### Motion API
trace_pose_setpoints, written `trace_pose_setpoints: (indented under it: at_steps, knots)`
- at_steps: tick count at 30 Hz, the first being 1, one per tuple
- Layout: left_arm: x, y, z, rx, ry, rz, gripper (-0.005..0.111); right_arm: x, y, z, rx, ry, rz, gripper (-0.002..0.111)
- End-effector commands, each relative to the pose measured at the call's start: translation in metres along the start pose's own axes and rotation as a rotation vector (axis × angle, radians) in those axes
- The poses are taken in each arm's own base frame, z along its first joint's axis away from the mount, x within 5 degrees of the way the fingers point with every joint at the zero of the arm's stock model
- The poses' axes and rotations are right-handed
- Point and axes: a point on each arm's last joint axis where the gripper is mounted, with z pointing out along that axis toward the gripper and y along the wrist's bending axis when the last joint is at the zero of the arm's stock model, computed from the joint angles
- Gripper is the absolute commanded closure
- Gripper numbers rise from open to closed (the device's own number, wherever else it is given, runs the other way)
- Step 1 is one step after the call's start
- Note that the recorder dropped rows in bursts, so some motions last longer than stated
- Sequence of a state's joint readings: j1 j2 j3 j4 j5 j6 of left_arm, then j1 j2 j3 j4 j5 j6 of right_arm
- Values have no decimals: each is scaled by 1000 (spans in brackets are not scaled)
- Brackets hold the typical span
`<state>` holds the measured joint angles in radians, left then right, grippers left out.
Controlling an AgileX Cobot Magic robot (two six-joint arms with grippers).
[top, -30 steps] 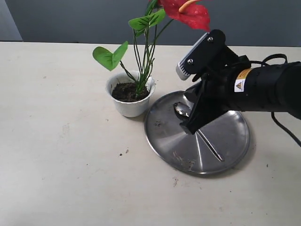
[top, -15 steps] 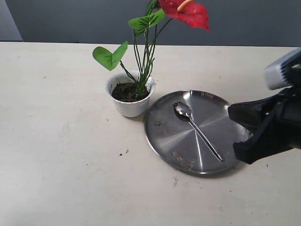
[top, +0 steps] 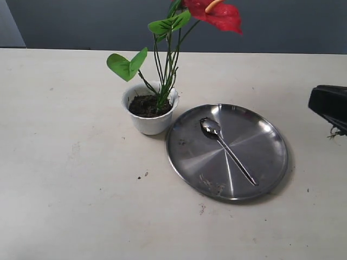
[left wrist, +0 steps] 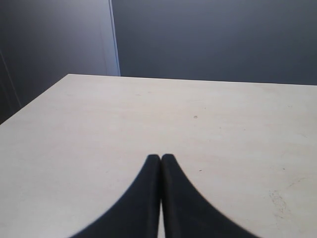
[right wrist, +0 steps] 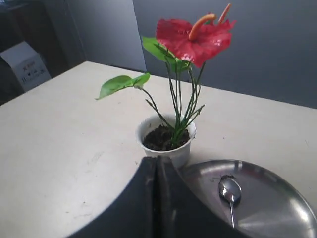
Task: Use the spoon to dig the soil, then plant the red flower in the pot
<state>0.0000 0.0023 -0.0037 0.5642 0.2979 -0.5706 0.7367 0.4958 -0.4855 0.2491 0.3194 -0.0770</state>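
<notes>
Both grippers clenched, holding nothing: left gripper (left wrist: 161, 157) over bare table (top: 65, 162), right gripper (right wrist: 156, 163) at table's right edge. I see flower (top: 212, 13) standing in pot (top: 149, 115), spoon (top: 226, 148) on plate (top: 265, 157).

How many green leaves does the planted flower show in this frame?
2 clearly visible. One leaf spreads low, out over the table to one side of the pot; the other sits high beside the red flower. More may be cropped above.
</notes>
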Motion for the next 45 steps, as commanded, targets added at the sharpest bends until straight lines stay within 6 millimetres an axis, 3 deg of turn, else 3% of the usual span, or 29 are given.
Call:
trace_pose_setpoints:
  at_steps: [1, 7, 13, 20, 27, 37, 45]
  knots:
    - [1, 0, 0, 3, -4, 0, 106, -5, -4, -22, 58, -115, -14, 109]
    - [1, 0, 0, 3, -4, 0, 106, -9, -10, -58, 247, -307, 6, 109]
    - [1, 0, 0, 3, -4, 0, 106, -2, -5, -73, 299, -343, 40, 109]
    - [1, 0, 0, 3, -4, 0, 106, 20, -12, -61, 319, -202, 61, 109]
    - [1, 0, 0, 3, -4, 0, 106, 48, -20, -64, 471, -211, 21, 109]
    - [1, 0, 0, 3, -4, 0, 106, 106, -43, -43, 593, -58, 70, 109]
    - [1, 0, 0, 3, -4, 0, 106, 119, -49, -38, 623, -39, 43, 109]
